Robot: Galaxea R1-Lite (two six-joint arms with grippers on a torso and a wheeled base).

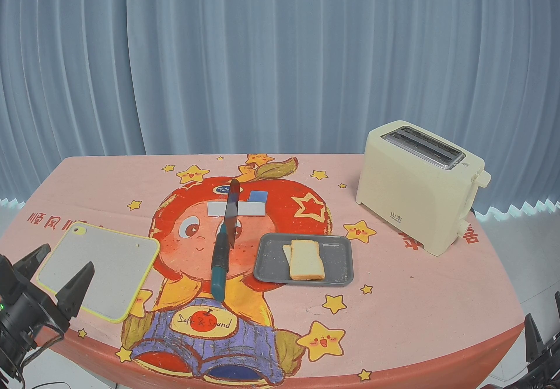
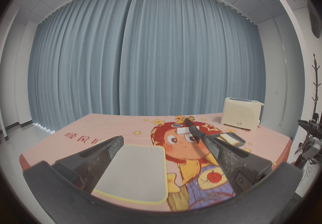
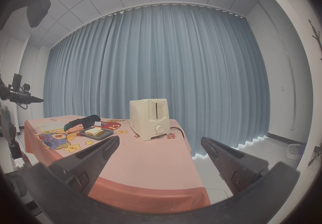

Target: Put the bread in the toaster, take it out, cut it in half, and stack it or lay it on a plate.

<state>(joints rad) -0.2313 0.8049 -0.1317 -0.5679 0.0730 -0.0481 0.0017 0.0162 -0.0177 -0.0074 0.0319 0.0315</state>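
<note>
Lying overlapped on the grey tray [image 1: 344, 244] near the middle of the table [image 1: 420, 314], the two bread slices [image 1: 306, 259] sit between the teal-handled knife [image 1: 224, 238] and the cream toaster [image 1: 420, 183], which stands toward the far right corner. The left pincer [image 2: 162, 139] hangs wide open and empty off the front left corner, by the white cutting board [image 1: 99, 267]. The right pincer [image 3: 160, 140] is likewise spread wide, holding nothing, off the front right corner.
</note>
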